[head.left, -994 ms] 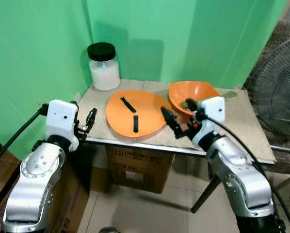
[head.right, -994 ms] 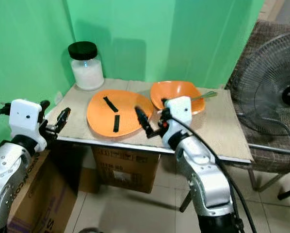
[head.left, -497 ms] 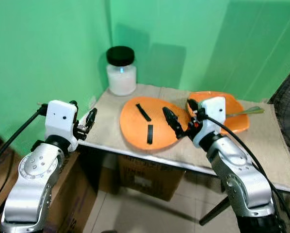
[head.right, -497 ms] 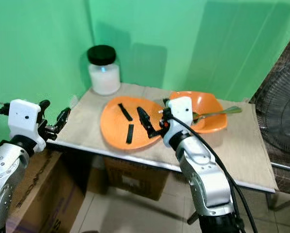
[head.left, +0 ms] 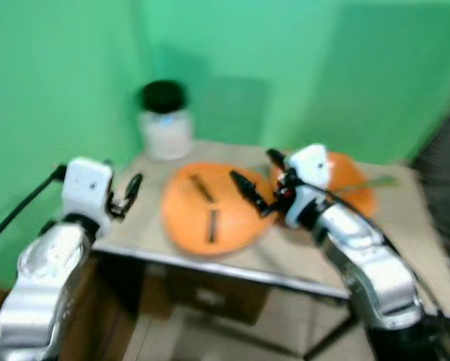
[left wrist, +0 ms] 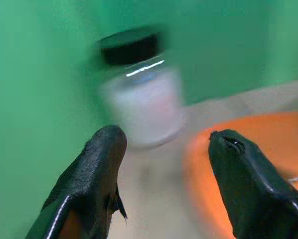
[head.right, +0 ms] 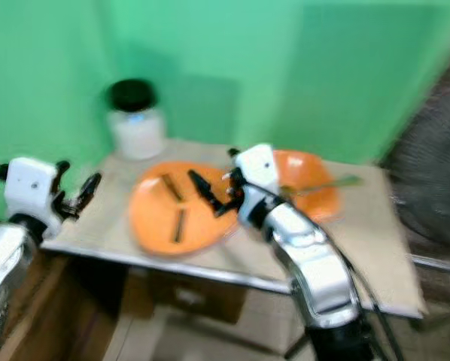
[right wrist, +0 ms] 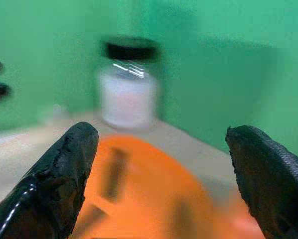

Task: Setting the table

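Green walls back a small table [head.left: 300,252] where both the left gripper [head.left: 129,194] and right gripper [head.left: 253,189] hover spread and empty near an orange plate [head.left: 210,218].

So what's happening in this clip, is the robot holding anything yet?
Nothing is held yet. The robot faces a small table against a green wall, and the picture is blurred. On it lie a flat orange plate with two black strips, an orange bowl with a spoon resting in it, and a glass jar of white powder with a black lid. The right gripper hovers open over the plate's right side. The left gripper is open near the table's left edge, pointing toward the jar.
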Robot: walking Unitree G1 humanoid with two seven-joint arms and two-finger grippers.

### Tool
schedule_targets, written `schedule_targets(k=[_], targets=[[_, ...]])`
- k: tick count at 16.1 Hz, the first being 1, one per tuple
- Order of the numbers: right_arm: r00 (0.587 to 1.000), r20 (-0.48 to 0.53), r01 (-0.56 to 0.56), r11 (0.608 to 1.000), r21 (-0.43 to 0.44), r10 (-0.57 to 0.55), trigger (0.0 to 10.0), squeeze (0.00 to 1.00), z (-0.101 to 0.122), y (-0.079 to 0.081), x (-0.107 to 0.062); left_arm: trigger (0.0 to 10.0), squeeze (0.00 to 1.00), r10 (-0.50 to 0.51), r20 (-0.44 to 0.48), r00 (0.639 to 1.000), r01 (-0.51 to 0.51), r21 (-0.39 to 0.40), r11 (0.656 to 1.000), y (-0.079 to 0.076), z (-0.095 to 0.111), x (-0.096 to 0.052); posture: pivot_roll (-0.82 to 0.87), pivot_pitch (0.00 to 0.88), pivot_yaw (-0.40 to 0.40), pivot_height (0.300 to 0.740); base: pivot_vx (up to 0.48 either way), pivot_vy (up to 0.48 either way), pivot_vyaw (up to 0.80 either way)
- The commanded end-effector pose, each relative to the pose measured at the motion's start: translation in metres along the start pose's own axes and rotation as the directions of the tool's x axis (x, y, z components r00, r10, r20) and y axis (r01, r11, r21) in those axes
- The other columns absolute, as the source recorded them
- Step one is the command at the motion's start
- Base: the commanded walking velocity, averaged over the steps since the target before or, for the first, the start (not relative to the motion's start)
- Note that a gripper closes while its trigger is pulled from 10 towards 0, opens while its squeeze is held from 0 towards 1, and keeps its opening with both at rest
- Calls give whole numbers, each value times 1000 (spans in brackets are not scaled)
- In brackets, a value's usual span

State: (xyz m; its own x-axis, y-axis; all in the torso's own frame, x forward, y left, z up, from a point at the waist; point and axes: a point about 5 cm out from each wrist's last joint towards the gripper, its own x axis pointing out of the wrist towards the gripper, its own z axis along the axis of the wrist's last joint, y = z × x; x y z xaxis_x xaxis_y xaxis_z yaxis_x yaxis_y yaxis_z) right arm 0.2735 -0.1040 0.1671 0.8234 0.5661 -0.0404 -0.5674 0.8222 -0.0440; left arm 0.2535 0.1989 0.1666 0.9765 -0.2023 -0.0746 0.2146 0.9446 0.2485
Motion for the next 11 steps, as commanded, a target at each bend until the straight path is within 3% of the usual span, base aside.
schedule_targets(k=[1,3,5,7,11], targets=[[1000,-14,-12,1000,-7,12,10000,0,0,0,4,10000,0,-8,-6,1000,8,16,1000,2,0,-2,127,0,-6,740,0,0,0],[997,-55,-54,998,-17,53,10000,0,-2,3,9,10000,0,-31,-17,999,31,5,1000,1,-2,-1,123,0,-1,740,0,0,0],[982,-102,-163,984,-67,156,10000,0,-4,10,15,10000,0,-57,-60,997,58,18,998,0,-8,0,118,0,2,740,0,0,0],[972,-85,-229,966,-122,220,10000,0,4,15,23,10000,0,-47,-152,987,45,-19,999,8,-24,0,117,0,-1,740,0,0,0],[939,-144,-335,921,-197,311,10000,0,0,36,50,10000,0,-60,-230,971,45,-69,997,24,-42,6,121,0,-7,740,0,0,0]])
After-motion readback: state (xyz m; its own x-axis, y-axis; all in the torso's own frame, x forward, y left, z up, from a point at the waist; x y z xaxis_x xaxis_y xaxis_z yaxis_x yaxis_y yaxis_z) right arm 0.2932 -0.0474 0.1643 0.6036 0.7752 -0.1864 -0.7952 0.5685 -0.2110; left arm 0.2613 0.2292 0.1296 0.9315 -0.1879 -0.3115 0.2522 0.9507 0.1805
